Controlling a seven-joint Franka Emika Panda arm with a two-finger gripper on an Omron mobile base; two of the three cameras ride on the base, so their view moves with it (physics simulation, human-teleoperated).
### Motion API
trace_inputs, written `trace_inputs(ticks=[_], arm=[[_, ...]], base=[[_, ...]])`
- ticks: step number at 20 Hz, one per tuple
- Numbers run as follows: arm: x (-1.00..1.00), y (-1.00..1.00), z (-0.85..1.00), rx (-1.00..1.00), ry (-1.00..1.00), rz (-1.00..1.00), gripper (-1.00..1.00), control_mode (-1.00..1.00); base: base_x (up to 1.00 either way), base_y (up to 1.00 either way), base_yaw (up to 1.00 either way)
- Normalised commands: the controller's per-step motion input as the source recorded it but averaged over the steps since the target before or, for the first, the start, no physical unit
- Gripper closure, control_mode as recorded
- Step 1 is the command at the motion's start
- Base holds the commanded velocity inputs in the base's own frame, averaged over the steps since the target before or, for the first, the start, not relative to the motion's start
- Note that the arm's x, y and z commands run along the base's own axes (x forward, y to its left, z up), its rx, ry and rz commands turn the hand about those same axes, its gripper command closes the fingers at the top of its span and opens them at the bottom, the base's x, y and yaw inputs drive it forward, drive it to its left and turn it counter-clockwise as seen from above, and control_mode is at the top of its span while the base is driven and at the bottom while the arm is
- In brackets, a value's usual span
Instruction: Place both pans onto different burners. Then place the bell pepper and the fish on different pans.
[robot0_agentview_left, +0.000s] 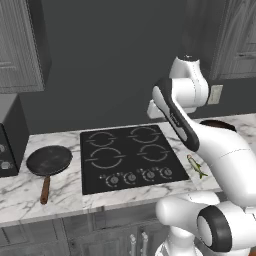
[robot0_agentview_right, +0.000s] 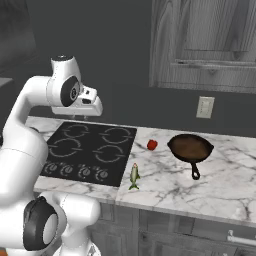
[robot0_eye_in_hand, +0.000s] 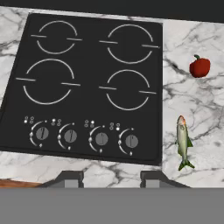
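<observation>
four burners (robot0_eye_in_hand: 129, 89) show as pale rings on the black cooktop (robot0_agentview_left: 131, 157), and none carries a pan. a row of four knobs (robot0_eye_in_hand: 101, 138) runs along the cooktop's near edge. the cooktop is set into a marble table (robot0_agentview_right: 220, 180).

the black pan (robot0_agentview_left: 49, 159) sits on the table left of the cooktop, its wooden handle pointing toward the near edge. a dark appliance (robot0_agentview_left: 9, 145) stands just beyond it at the far left. the brown pan (robot0_agentview_right: 190, 147) sits on the table well to the right of the cooktop, its dark handle pointing to the near edge. the pepper (robot0_agentview_right: 152, 145) lies on the table between the cooktop's right edge and the brown pan, apart from both. the fish (robot0_agentview_right: 134, 175) lies on the table near the front edge, just beside the cooktop's right near corner, lengthwise front to back, clear of the pepper and of both pans. a wall outlet (robot0_agentview_right: 205, 107) sits on the back wall above the brown pan, with grey cabinets (robot0_agentview_right: 210, 45) over it.

nothing lies on the cooktop under the hand (robot0_eye_in_hand: 111, 178). the hand hangs above the cooktop's near edge, looking down on it. its two fingertips (robot0_eye_in_hand: 70, 178) stand well apart, so it is wide, and it holds and touches nothing.
</observation>
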Motion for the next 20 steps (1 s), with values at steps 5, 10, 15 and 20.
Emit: trace_inputs(ticks=[5,10,15,20], arm=[[-0.01,0.06,-0.04,0.02,0.0,0.0,-1.0,-1.0],[-0.17,0.37,-0.23,0.03,0.0,0.0,-1.0,-1.0],[-0.11,0.55,-0.27,0.03,0.0,0.0,-1.0,-1.0],[-0.01,0.55,-0.28,0.06,0.0,0.0,-1.0,-1.0]], base=[[0.0,0.0,0.0],[0.0,0.0,0.0],[0.0,0.0,0.0],[0.0,0.0,0.0]])
